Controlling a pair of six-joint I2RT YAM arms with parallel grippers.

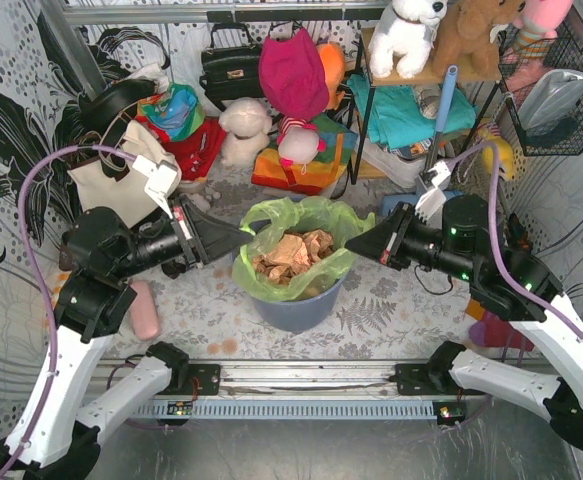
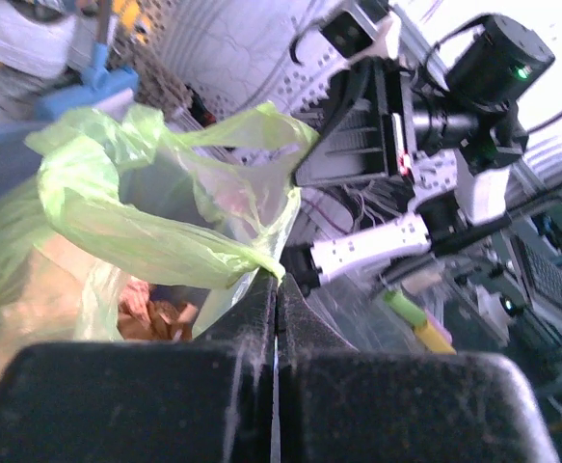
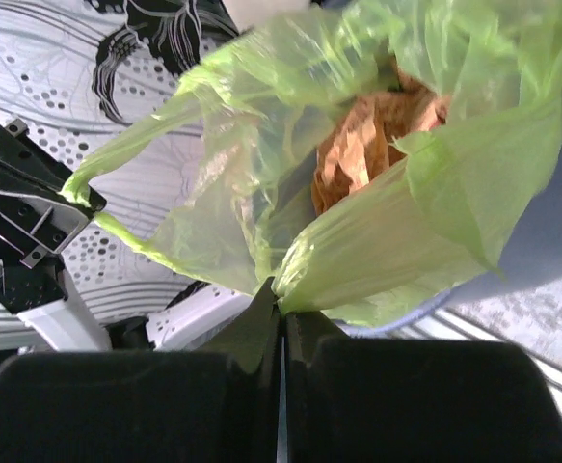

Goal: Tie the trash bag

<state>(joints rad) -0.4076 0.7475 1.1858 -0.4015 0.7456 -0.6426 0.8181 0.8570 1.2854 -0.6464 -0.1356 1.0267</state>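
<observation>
The light-green trash bag (image 1: 301, 228) lines a round blue-grey bin (image 1: 296, 308) at the table's middle, with crumpled brown paper (image 1: 291, 255) inside. My left gripper (image 1: 249, 234) is shut on the bag's left rim; in the left wrist view the jaws (image 2: 277, 280) pinch a twisted green strip (image 2: 146, 236). My right gripper (image 1: 351, 246) is shut on the bag's right rim; the right wrist view shows its jaws (image 3: 281, 307) pinching bunched green plastic (image 3: 387, 246), with the paper (image 3: 367, 145) beyond.
A cream tote bag (image 1: 111, 180) stands behind the left arm. Soft toys, a black handbag (image 1: 229, 68) and a shelf rack (image 1: 421, 110) crowd the back. A pink object (image 1: 145, 310) lies by the left arm. A wire basket (image 1: 561, 90) hangs at the right.
</observation>
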